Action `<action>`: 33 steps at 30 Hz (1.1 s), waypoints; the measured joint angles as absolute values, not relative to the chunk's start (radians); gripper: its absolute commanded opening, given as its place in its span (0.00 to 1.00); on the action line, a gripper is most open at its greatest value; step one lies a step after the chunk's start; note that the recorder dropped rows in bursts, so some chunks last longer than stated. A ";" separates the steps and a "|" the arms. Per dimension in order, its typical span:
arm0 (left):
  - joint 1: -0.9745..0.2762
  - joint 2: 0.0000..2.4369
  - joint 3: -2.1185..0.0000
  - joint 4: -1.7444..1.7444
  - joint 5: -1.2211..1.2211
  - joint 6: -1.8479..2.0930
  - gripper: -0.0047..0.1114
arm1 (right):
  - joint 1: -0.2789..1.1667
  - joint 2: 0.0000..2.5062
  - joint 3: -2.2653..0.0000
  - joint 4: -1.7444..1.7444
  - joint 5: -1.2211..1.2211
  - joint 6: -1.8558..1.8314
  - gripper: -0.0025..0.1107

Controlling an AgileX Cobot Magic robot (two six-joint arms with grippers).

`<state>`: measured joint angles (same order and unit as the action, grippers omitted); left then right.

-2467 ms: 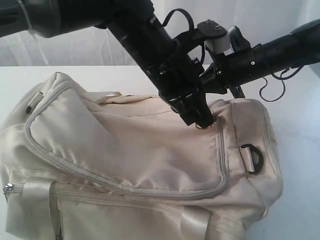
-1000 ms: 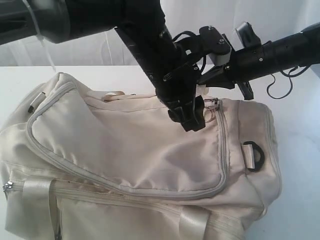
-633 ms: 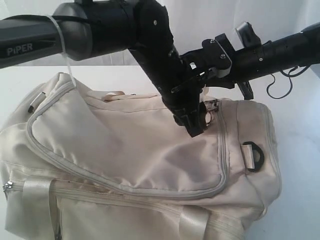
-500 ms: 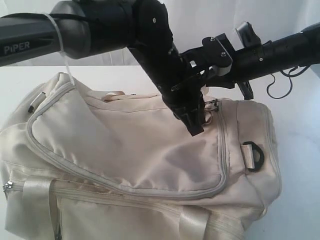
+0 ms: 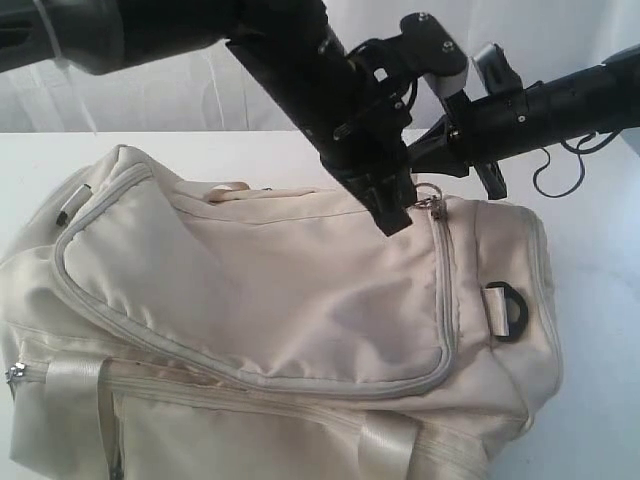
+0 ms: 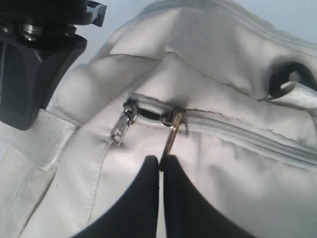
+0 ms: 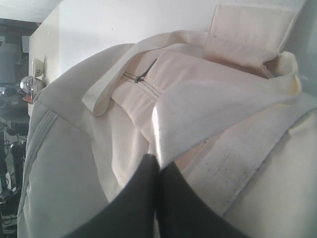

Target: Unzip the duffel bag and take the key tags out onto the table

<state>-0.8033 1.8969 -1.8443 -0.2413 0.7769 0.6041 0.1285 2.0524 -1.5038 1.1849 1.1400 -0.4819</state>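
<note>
The left claw pinched only the tip of the pull and the right claw clamped a fold of the bag, so a skewed tug risked the pull slipping free

Matte black arms, grey housing — looped black cables

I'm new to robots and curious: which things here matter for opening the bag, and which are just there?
In use: bag, zip pull in left pincer, bag fold in right pincer, table.
Idle: black ring, second zip pull, side-pocket zip. Key tags not visible.
</note>
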 measured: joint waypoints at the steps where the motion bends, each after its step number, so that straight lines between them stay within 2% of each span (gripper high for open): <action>1: -0.803 1.889 -1.844 -0.241 0.777 0.604 0.04 | 0.129 2.052 -1.504 1.185 1.140 -0.482 0.02; 10: -0.803 1.854 -1.844 -0.316 0.787 0.604 0.04 | 0.129 2.052 -1.504 1.185 1.140 -0.482 0.02; 16: -0.815 1.854 -1.844 -0.345 0.876 0.604 0.04 | 0.129 2.052 -1.504 1.186 1.142 -0.482 0.02; 33: -0.915 1.891 -1.820 -0.391 1.024 0.600 0.04 | 0.129 2.052 -1.504 1.186 1.149 -0.482 0.02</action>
<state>-0.9146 1.8906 -1.8199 -0.3905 1.0236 0.6003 0.1285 2.0524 -1.5038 1.1857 1.1490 -0.4819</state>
